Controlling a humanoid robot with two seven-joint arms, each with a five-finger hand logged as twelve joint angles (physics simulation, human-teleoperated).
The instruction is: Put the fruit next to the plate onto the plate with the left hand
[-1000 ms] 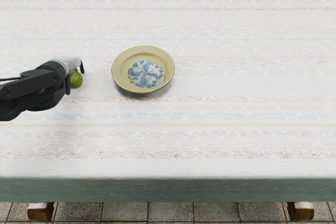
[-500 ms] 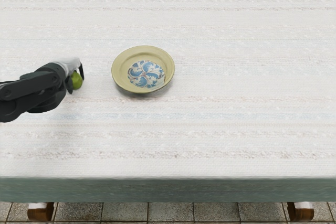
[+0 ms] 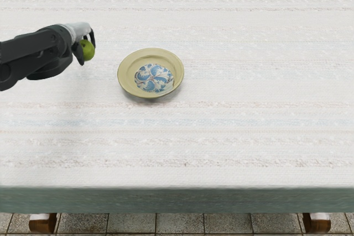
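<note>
In the head view, the left hand (image 3: 76,41) is seen at the upper left, with its dark arm entering from the left edge. The fruit (image 3: 88,50), small, round and green, is gripped by the fingers (image 3: 79,53), which are curled around it, with much of it left exposed between them. It is judged to be held clear of the surface (image 3: 249,114) rather than resting on it, though no shadow is shown plainly enough for this to be confirmed. The plate (image 3: 125,73) lies to the right of the hand and slightly nearer the camera. It is apart from the fruit, and nothing is seen on its blue-patterned centre. The right hand is not seen.

The grasp is judged to be made and the carry to be the step in hand; nothing has yet been placed. For the next move, the hand would need to be brought rightward and a little toward the camera until the fruit is over the plate's centre. It would then need to be lowered close to the dish before the fingers are relaxed, since a round fruit released high or near the rim could be expected to roll off.
</note>
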